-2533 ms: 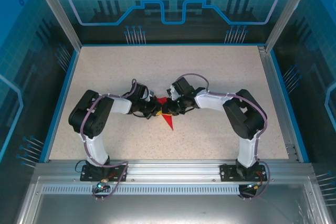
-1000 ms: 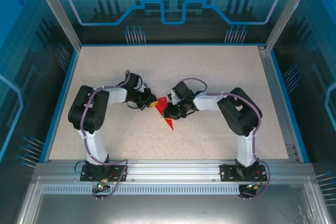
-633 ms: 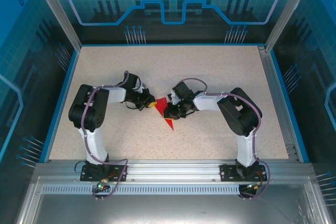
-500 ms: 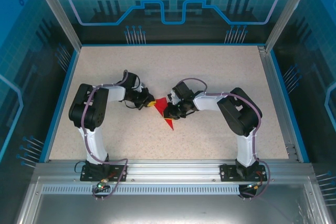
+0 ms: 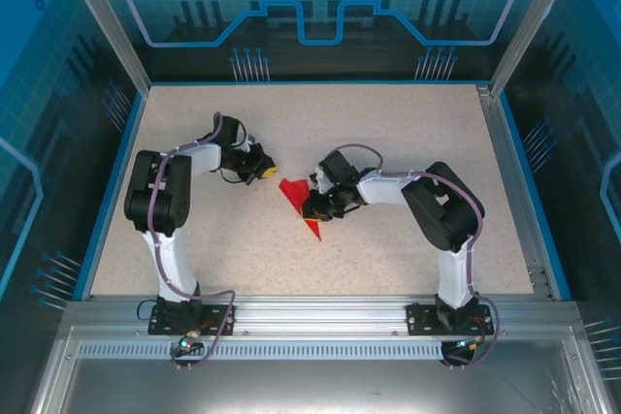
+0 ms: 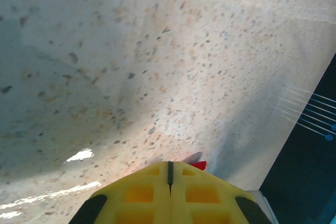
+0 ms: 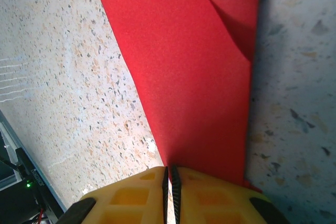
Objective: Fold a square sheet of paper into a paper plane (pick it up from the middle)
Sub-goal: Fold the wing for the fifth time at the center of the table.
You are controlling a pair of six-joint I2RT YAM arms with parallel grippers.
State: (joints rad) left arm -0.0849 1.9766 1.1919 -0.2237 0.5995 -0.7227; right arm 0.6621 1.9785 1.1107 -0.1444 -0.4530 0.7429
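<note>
If the nearly closed right gripper (image 7: 169,182) pressing it slips, the bright red paper plane (image 7: 199,77) may pop open, and the left gripper (image 6: 169,174) is closed, empty and away

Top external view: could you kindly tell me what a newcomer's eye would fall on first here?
The bright red paper plane, a narrow folded triangle, stands out at the middle of the speckled beige table. The right gripper rests nearly closed on its edge, with yellow fingertips almost meeting over the red sheet. The left gripper, shut, sits apart from the paper, up and to its left.
</note>
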